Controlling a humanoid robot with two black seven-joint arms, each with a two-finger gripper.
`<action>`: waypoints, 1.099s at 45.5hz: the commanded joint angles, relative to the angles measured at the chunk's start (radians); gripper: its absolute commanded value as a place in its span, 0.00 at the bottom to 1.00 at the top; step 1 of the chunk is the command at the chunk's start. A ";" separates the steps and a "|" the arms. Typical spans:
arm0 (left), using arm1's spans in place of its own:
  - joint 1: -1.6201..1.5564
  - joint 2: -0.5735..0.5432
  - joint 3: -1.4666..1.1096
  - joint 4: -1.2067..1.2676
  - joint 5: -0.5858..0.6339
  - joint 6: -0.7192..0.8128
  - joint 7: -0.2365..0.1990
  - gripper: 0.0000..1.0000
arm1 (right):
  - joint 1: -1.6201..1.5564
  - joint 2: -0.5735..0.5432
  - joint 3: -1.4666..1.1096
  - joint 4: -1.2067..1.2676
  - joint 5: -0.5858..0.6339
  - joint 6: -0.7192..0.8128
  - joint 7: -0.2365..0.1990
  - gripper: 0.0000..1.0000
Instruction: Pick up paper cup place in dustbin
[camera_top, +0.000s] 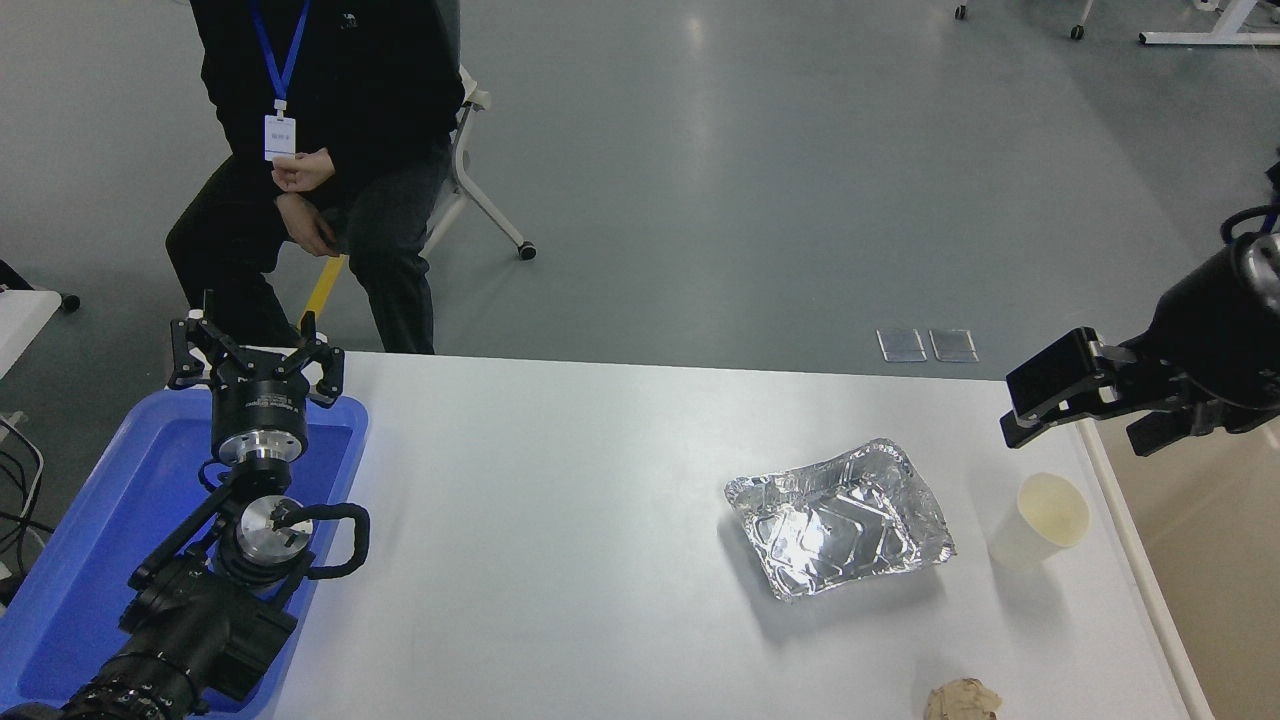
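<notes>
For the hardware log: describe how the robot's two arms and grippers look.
Both arms are black with round bare-metal wrist flanges. The left gripper has several thin black fingers splayed from a cylindrical body, with a looped black cable beneath. The right gripper has blocky black fingers on a thick black cylindrical forearm.
</notes>
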 joint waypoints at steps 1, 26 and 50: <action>-0.001 0.000 0.000 0.000 0.000 -0.001 0.000 0.99 | 0.032 -0.009 -0.014 0.001 0.001 0.023 -0.001 1.00; -0.001 0.000 0.000 0.000 0.000 -0.001 0.000 0.99 | -0.013 -0.087 0.001 -0.004 -0.186 0.019 -0.001 1.00; -0.001 0.000 0.000 0.000 0.000 -0.001 0.000 0.99 | -0.435 -0.165 0.149 -0.243 -0.575 -0.326 -0.001 1.00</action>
